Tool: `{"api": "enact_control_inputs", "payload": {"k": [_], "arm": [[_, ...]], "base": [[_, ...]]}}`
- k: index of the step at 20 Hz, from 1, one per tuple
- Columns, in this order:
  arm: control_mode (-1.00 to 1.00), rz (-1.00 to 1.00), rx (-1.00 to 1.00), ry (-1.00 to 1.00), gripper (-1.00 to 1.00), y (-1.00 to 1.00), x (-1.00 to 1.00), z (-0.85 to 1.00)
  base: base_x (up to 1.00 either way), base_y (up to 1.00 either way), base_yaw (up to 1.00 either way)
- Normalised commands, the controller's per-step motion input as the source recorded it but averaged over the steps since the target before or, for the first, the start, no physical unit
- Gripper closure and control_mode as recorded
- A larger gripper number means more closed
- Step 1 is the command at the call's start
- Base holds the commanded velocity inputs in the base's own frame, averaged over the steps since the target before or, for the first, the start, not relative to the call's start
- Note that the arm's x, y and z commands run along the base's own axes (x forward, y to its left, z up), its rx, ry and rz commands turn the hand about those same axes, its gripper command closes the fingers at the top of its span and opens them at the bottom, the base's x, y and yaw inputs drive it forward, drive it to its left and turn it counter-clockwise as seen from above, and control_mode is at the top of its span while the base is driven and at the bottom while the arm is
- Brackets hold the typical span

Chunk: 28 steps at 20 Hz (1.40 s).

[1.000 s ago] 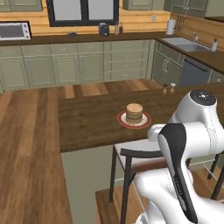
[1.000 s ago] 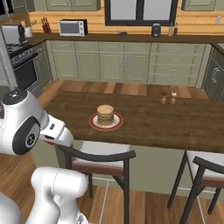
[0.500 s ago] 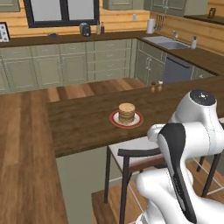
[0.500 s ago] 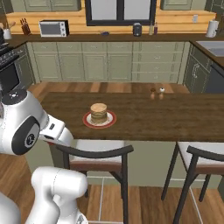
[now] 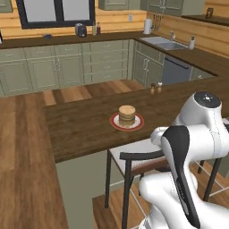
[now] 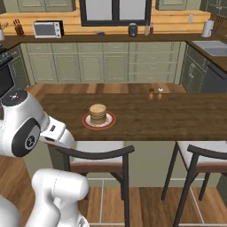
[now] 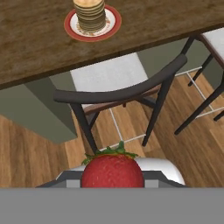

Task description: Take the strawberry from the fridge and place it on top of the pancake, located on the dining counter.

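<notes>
Pincer pinching the strawberry [image 7: 112,170], held low before the stool [image 7: 118,85], short of the pancake [image 7: 89,13] on the bench [image 7: 30,48]. Risk: the rising arm clips the stool back, dislodging the fruit.

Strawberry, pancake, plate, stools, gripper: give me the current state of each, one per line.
strawberry: held in the gripper, low in the hand view, not yet on the stack.
gripper: shut on the strawberry.
pancake: stacked upright on its plate, nothing on top.
plate: flat on the dining counter.
near stool: upright, tucked at the counter edge.
second stool: upright, to its right.
</notes>
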Motion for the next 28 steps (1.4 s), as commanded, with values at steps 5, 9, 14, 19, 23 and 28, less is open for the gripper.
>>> {"api": "enact_control_inputs", "payload": {"k": [5,9,14,19,23,28], "arm": [[1.00,0.00,0.00,0.00,1.00,0.00,0.00,0.00],[1.00,0.00,0.00,0.00,1.00,0.00,0.00,0.00],[1.00,0.00,0.00,0.00,1.00,0.00,0.00,0.00],[1.00,0.00,0.00,0.00,1.00,0.00,0.00,0.00],[1.00,0.00,0.00,0.00,1.00,0.00,0.00,0.00],[1.00,0.00,0.00,0.00,1.00,0.00,0.00,0.00]], "base": [[0.50,0.02,0.00],[0.39,-0.04,0.05],[0.33,-0.36,0.04],[0.12,-0.64,0.06],[-0.01,-0.57,0.14],[0.69,-0.12,0.26]]}}
